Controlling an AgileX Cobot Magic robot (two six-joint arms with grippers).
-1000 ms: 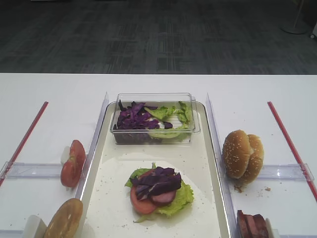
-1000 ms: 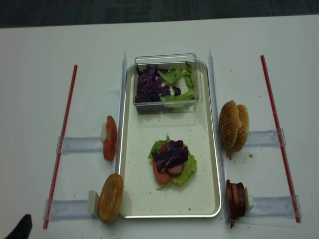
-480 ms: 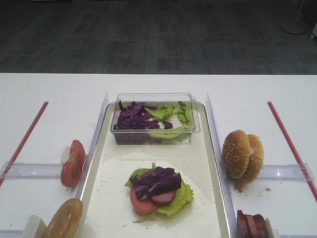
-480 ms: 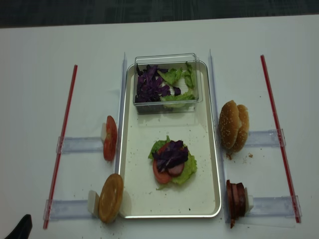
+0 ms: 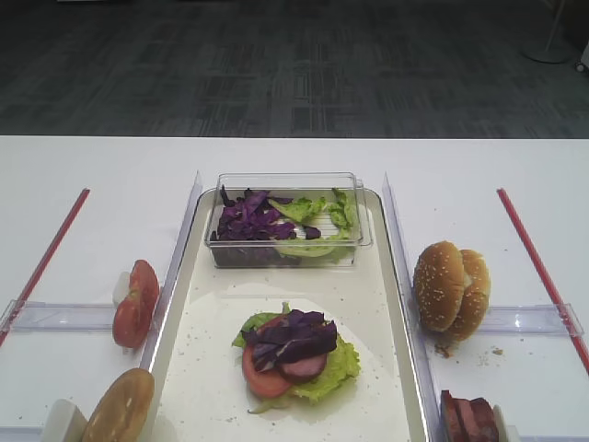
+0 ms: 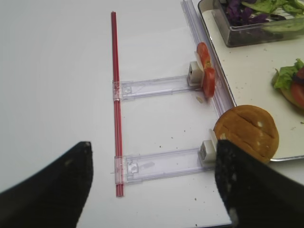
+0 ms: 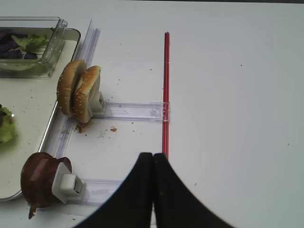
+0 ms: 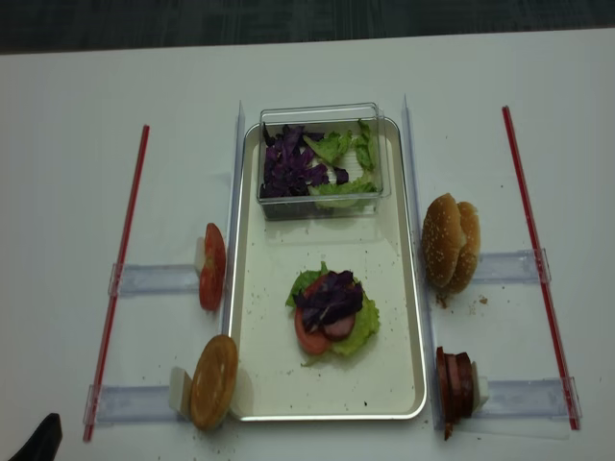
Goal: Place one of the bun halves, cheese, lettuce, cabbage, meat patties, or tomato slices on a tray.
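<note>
The cream tray (image 5: 198, 368) (image 8: 384, 375) carries a stack of lettuce (image 5: 333, 368), a tomato slice (image 5: 262, 379), a meat disc and cabbage (image 5: 290, 336). Sesame bun halves (image 5: 451, 287) (image 7: 80, 93) stand on edge right of it, with meat patties (image 8: 455, 386) (image 7: 40, 183) nearer. On the left are tomato slices (image 5: 135, 302) (image 6: 206, 75) and a bun half (image 8: 213, 380) (image 6: 246, 133). No cheese shows. My left gripper (image 6: 152, 185) is open and empty over the table, left of that bun half. My right gripper (image 7: 153, 159) is shut on nothing, right of the patties.
A clear plastic box (image 5: 287, 221) with cabbage and lettuce stands at the tray's far end. Clear plastic rails (image 8: 154, 279) hold the side items. Red strips (image 8: 120, 269) (image 8: 538, 259) run along both sides. Crumbs lie beside the right buns.
</note>
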